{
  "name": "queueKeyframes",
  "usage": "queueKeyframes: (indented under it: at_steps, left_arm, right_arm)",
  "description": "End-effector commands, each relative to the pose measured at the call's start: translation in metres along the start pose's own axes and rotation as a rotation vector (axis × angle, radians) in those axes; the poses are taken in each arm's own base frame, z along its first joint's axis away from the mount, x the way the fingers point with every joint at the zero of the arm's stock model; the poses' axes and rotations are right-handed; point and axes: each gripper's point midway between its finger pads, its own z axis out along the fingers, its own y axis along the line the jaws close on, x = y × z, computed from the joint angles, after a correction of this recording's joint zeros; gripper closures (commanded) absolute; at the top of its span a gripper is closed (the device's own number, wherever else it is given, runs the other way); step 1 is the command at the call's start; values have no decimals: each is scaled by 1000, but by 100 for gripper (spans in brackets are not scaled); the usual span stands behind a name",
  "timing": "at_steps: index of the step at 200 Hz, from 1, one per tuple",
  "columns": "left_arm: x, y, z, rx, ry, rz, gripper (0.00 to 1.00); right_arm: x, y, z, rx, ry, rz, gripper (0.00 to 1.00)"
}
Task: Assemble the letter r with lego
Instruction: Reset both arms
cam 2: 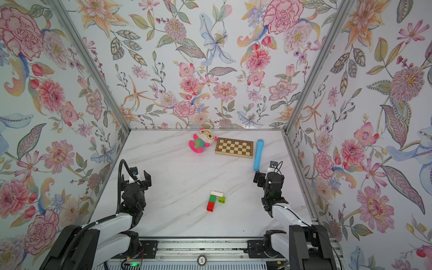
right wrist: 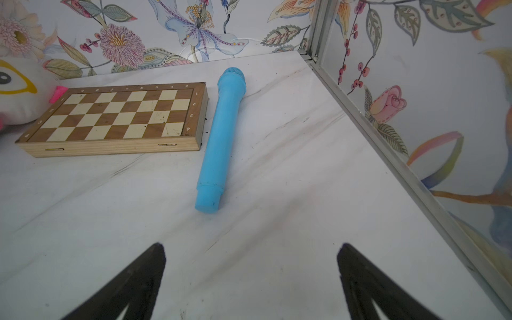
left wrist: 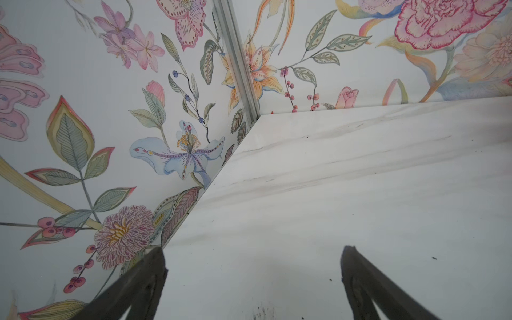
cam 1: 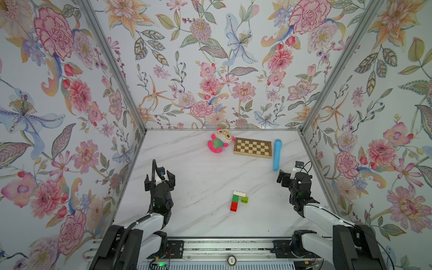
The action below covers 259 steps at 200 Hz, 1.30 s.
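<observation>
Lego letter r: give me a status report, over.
Left gripper open, empty. Right gripper open, empty. Small brick letter r, cream bar, green-and-red stem, lime arm, lies assembled on white marble table. No obstacle beside it.

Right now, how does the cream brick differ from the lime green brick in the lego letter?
The cream brick is long and pale; the lime green brick is a small bright cube. The cream brick caps the dark green brick as the top bar; the lime green brick sits beside it. Both lie on the table.
</observation>
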Motion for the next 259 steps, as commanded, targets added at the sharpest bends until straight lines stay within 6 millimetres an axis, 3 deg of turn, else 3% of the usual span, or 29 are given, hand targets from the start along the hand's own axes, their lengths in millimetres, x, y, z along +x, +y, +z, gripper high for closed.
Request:
queueKeyframes:
  at_steps: [1, 24, 53, 59, 83, 95, 104, 259]
  left_arm:
    - [-31, -2, 3, 26, -155, -77, 1]
    - [-33, -9, 14, 52, -179, -66, 1]
    - [-18, -29, 26, 103, -171, -8, 1]
    - [-18, -28, 27, 100, -170, -12, 1]
    - [-16, -30, 32, 115, -150, -20, 1]
    - [-5, -31, 35, 143, -100, -24, 1]
    - [-16, -29, 46, 138, -115, -51, 1]
    - [-16, -28, 44, 137, -121, -52, 1]
  right_arm:
    - [-22, 14, 3, -77, -152, -32, 1]
    - [-29, 14, 14, -73, -186, -90, 1]
    - [-9, 19, 31, -90, -175, -108, 1]
    - [-16, 21, 30, -90, -215, -113, 1]
    - [-13, 23, 38, -114, -162, -107, 1]
    - [-9, 22, 39, -114, -131, -108, 1]
    - [-11, 23, 38, -114, -145, -107, 1]
    - [-11, 23, 39, -116, -142, -106, 1]
